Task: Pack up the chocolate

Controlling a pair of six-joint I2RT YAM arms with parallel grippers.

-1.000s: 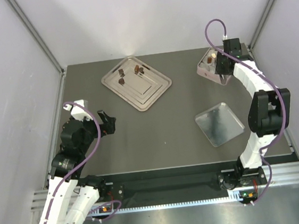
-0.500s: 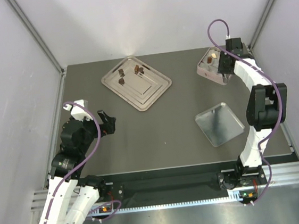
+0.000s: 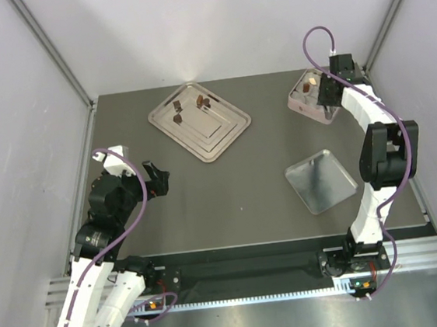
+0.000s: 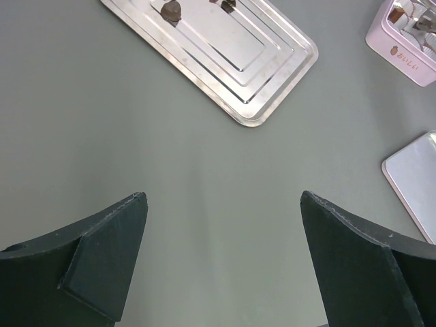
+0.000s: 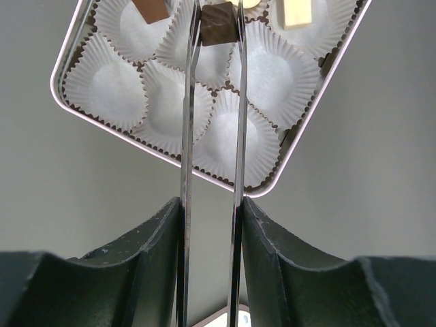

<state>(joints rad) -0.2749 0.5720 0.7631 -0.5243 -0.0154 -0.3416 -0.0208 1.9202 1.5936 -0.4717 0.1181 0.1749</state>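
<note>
My right gripper (image 5: 211, 204) is shut on a pair of metal tweezers (image 5: 187, 136). The tweezer tips pinch a dark brown chocolate (image 5: 218, 32) above a white paper cup of the pink box (image 5: 102, 122). Another brown piece (image 5: 151, 8) and a cream piece (image 5: 298, 12) lie in cups at the box's far side. From above, the right gripper (image 3: 323, 99) hovers at the pink box (image 3: 300, 106) at the back right. Four more chocolates (image 3: 178, 118) lie on the steel tray (image 3: 223, 135). My left gripper (image 4: 221, 197) stands open over bare table, holding nothing.
The box's silver lid (image 3: 320, 180) lies flat on the table in front of the right arm. In the left wrist view, the steel tray (image 4: 272, 68) is ahead, the pink box (image 4: 402, 54) is at far right and the lid (image 4: 415, 170) at the right edge. Walls enclose the table.
My right wrist has shifted slightly back and to the right over the pink box, still carrying the tweezers. The left arm has not moved.
</note>
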